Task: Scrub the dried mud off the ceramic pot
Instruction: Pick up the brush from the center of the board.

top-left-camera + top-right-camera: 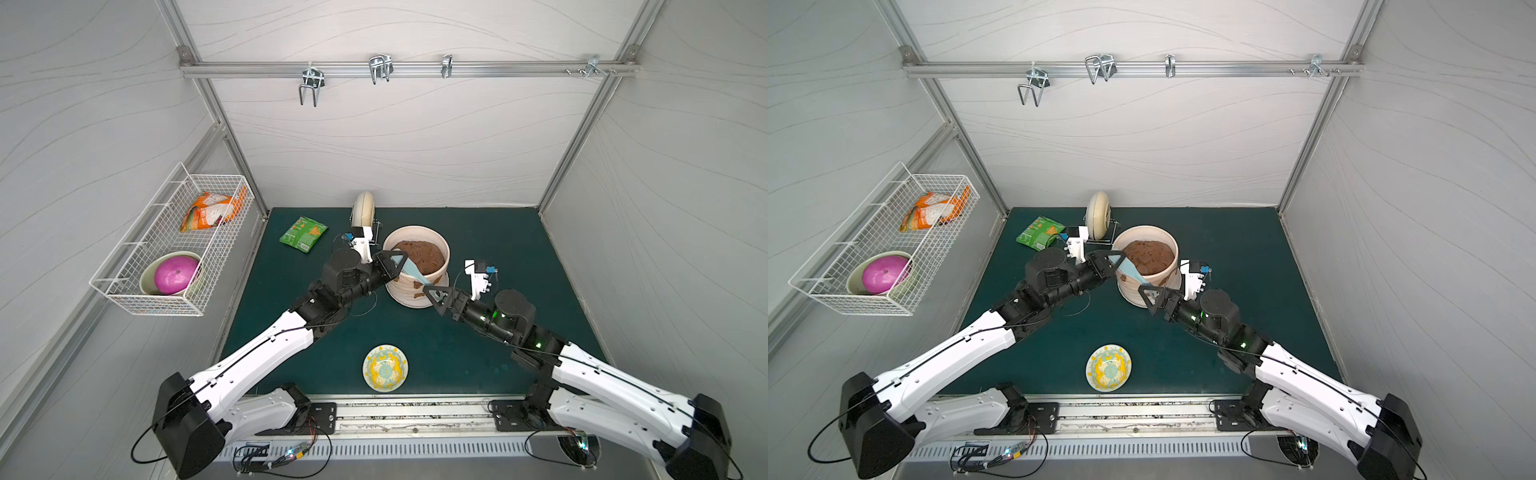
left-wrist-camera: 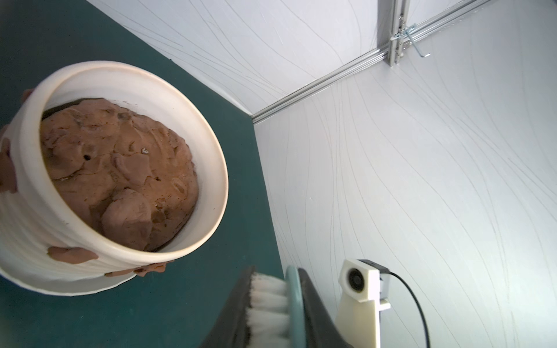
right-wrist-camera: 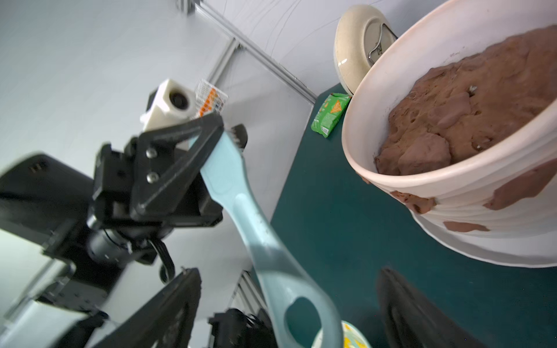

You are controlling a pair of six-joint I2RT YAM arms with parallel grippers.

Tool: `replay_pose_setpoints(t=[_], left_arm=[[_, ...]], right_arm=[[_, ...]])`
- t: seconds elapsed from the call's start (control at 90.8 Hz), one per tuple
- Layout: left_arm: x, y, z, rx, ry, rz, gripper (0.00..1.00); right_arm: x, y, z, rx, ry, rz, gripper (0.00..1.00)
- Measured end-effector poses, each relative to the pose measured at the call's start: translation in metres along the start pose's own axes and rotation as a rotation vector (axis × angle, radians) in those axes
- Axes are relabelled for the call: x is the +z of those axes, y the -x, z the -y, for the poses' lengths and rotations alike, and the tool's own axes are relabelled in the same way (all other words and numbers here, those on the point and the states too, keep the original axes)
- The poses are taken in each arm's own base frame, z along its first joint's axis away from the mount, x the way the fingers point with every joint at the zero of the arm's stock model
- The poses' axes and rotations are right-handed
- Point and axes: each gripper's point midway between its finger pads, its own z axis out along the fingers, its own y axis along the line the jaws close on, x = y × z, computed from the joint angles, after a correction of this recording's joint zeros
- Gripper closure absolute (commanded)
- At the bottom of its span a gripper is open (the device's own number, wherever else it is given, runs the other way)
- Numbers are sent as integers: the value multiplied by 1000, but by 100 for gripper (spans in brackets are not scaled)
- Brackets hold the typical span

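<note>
While the left gripper [image 1: 397,259] is clamped on the head of the light-blue scrub brush [image 3: 241,192], the right gripper [image 3: 289,272] stands wide open around the looped handle end, its jaws clear of the plastic on either side. The ceramic pot [image 1: 399,291] stands upright on the dark green mat [image 1: 449,353]. Both grippers hang just beside its near wall, the left by the rim, the right lower, by the saucer base. The dried mud [image 2: 72,254] sits as reddish-brown patches on that near outer wall below the rim, at least 4 showing in the right wrist view.

This reads as the brush passing to the right arm, with scrubbing not yet begun. The right arm should move up along the handle and close its jaws on it, taking care that no jaw snags the loop and twists the brush in the other grip. That grip seems to pinch across the white bristles [image 2: 268,301] and the back, though the left wrist view cuts the head off and I cannot tell how much tuft is free. Once the right gripper holds the handle, the left should let go, and the right wrist should turn the bristles square onto 1 patch, press lightly and stroke along the ribs. Nothing holds the pot, so the freed left gripper could brace its far rim, lest it slide toward the cream plate on a wire stand [image 1: 363,210] just behind it.
</note>
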Motion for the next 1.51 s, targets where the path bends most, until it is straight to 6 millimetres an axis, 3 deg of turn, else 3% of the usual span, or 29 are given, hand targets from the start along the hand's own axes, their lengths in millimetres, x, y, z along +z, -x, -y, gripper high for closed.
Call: replay_pose_setpoints(t=[0.165,0.418,0.782,1.046,1.189,1.508], left_arm=[[0,1,7,0,-36,6,72],[1,0,14,-12,-71,-6,72],[2,-3,15,-28,-81,-22,71],[7,-9,4,-55,-57,-44,66],[8,-11,8,-64,-75,-56,50],[6,-5,-3,-53,-55,-79,35]], right_arm=[[5,2,9,226,30,51,18],[21,8,-8,399,138,59,44],[20,23,-17,455,206,85,69],[13,34,-30,452,266,103,100],[10,37,-29,440,267,105,100],[-5,55,-14,273,192,97,100]])
